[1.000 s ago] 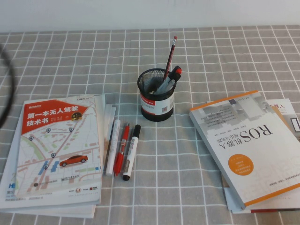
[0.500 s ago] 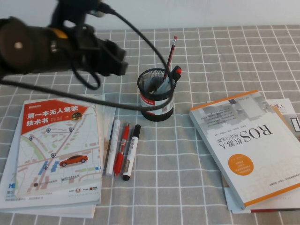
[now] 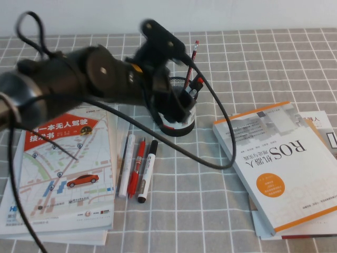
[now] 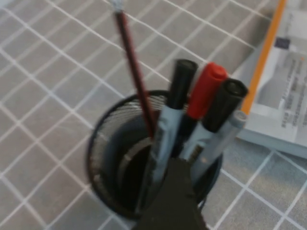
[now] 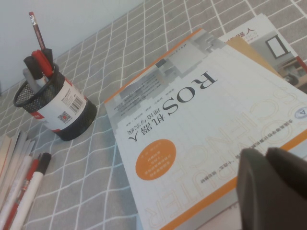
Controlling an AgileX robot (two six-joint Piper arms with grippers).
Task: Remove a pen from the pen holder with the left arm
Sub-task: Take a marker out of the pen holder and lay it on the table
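L arm (image 3: pixel 79 74): matte black, fat rounded tube links. Round joint cap (image 3: pixel 112 59) on its side w/ small hub at ctr. Small yellow-orange mark (image 3: pixel 136 67) nr the wrist. Boxy black cam mount (image 3: pixel 160 37) on top. Several thin black cables (image 3: pixel 221 153) loop off it. L claw (image 3: pixel 176 108): black, over mid tabletop (image 3: pixel 210 211); wrist view shows a dark blunt mass. R claw (image 5: pixel 271 189): dark grey-black, smooth, rounded, low on the right side.

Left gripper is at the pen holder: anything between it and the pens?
Nothing visible does. The left gripper hangs just over the pen holder, right by the markers; the pencil leans close beside them. The right gripper sits over the ROS book, far from it.
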